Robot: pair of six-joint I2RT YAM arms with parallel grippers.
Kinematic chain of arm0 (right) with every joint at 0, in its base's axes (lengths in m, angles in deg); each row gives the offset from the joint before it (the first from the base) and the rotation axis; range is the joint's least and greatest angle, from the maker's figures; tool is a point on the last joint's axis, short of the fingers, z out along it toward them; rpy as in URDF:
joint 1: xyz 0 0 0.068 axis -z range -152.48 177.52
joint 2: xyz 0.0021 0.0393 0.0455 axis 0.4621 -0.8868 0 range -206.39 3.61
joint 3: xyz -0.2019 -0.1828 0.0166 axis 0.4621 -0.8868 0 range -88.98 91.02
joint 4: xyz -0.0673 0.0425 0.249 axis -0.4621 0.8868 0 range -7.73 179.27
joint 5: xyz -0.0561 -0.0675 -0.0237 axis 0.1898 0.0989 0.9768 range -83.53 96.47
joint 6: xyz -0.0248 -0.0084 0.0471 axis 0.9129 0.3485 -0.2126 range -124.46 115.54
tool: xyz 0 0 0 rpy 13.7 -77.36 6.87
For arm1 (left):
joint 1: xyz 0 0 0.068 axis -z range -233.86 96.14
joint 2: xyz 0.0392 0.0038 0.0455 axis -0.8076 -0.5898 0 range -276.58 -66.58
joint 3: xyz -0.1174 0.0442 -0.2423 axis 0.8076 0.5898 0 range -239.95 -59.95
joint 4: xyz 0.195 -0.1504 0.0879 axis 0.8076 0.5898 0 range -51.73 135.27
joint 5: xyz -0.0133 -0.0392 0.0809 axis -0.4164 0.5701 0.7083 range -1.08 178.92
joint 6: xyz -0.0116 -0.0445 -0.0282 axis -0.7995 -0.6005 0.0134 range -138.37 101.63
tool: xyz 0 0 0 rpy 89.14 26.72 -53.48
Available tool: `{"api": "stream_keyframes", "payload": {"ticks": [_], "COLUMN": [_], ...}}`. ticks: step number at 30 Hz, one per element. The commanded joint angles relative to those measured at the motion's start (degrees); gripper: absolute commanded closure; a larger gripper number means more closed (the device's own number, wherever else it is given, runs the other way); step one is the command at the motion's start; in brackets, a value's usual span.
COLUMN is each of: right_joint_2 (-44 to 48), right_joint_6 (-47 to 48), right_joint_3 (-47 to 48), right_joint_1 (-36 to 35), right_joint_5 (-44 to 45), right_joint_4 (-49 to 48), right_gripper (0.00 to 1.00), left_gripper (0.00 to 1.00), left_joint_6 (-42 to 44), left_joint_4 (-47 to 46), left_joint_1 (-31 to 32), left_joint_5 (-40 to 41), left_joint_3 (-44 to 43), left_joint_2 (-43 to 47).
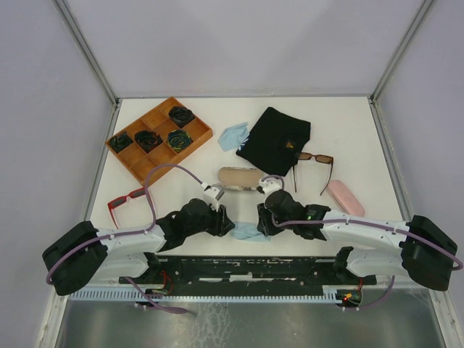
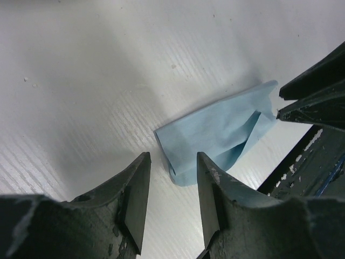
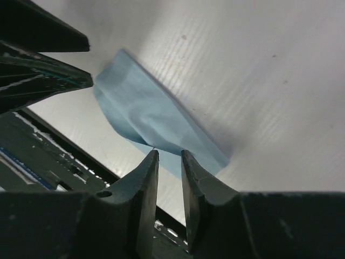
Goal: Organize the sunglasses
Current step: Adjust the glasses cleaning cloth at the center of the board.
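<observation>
The brown-lensed sunglasses (image 1: 315,157) lie open at the right of the table, beside a black cloth pouch (image 1: 274,140). The red-framed sunglasses (image 1: 125,203) lie at the left, near my left arm. Both grippers are low at the near edge, facing each other over a folded light blue cloth (image 1: 249,231). My left gripper (image 1: 229,226) is open and empty, with the cloth (image 2: 215,135) just past its tips (image 2: 173,156). My right gripper (image 1: 262,220) is narrowly open, its tips (image 3: 170,152) at the cloth's edge (image 3: 145,118) with nothing between them.
A wooden compartment tray (image 1: 125,161) with dark coiled items stands at the back left. A tan patterned case (image 1: 241,177) lies mid-table and a pink case (image 1: 344,197) at the right. A second blue cloth (image 1: 233,135) lies by the pouch. The black base rail (image 1: 246,268) runs along the near edge.
</observation>
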Motion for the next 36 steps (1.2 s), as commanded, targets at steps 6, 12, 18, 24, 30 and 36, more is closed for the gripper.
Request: {"api": "stream_keyframes", "payload": {"ticks": [6,12,18,24,30,36], "right_joint_2": [-8.6,-12.6,-13.8,-13.1,-13.5,-13.3], "right_joint_6": [3.8,2.7,2.8,4.0,4.5,4.7], "right_joint_3": [5.5,6.9,7.6,6.8,6.4,6.6], "right_joint_1": [0.1,0.1,0.1,0.1,0.1,0.1], "right_joint_5": [-7.4,-4.7,-4.7,-8.6,-9.8,-10.9], "right_joint_4": [-6.1,-5.6,-5.7,-5.3,-4.0,-3.3], "right_gripper": [0.92,1.00,1.00,1.00,1.00,1.00], "left_gripper": [0.63,0.73,0.74,0.74,0.74,0.75], "left_joint_6": [-0.8,0.2,0.3,0.2,-0.1,-0.1], "left_joint_4": [-2.6,-3.1,-3.7,-4.2,-4.8,-4.9], "left_joint_1": [-0.1,-0.1,-0.1,-0.1,-0.1,-0.1], "left_joint_5": [-0.2,-0.8,-1.6,-1.2,-1.0,-1.2], "left_joint_3": [-0.7,-1.3,-1.6,-1.1,-0.8,-0.9], "left_joint_2": [0.3,1.3,-0.2,-0.3,-0.7,-0.9]}}
